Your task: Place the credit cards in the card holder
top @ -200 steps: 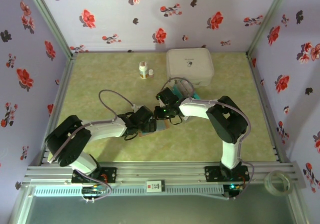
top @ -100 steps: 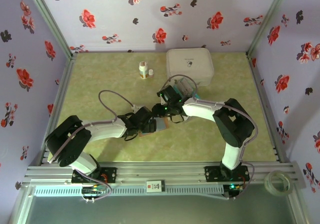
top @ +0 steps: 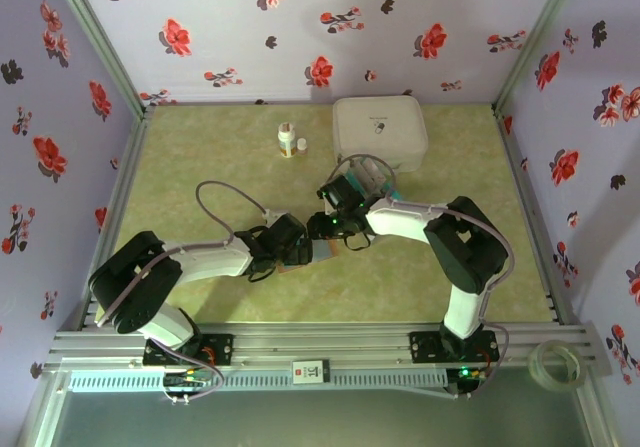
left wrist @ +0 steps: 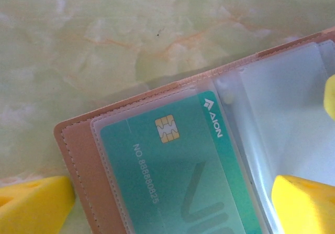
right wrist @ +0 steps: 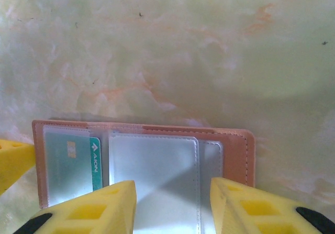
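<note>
The tan card holder [left wrist: 78, 160] lies open on the table, a teal credit card [left wrist: 183, 176] inside its left clear sleeve. My left gripper [left wrist: 170, 210] is open wide, its yellow fingers [left wrist: 31, 202] straddling that half of the holder. My right gripper [right wrist: 172, 205] is open over the holder's [right wrist: 235, 150] right half, with only an empty clear sleeve between its fingers [right wrist: 89, 208]. The sleeved card [right wrist: 95, 160] shows at the left. From above, both grippers [top: 295, 249] [top: 325, 229] meet over the holder [top: 318, 253]. More credit cards [top: 375, 177] lie behind the right arm.
A big white square box [top: 379, 132] stands at the back, right of centre. Two small bottles [top: 288, 140] stand left of it. The floral walls close in the table on three sides. A tape roll [top: 557, 362] lies outside the front rail.
My right gripper's jaws have parted, and it lifted back a little and returned over the holder. The left arm has stayed still.
</note>
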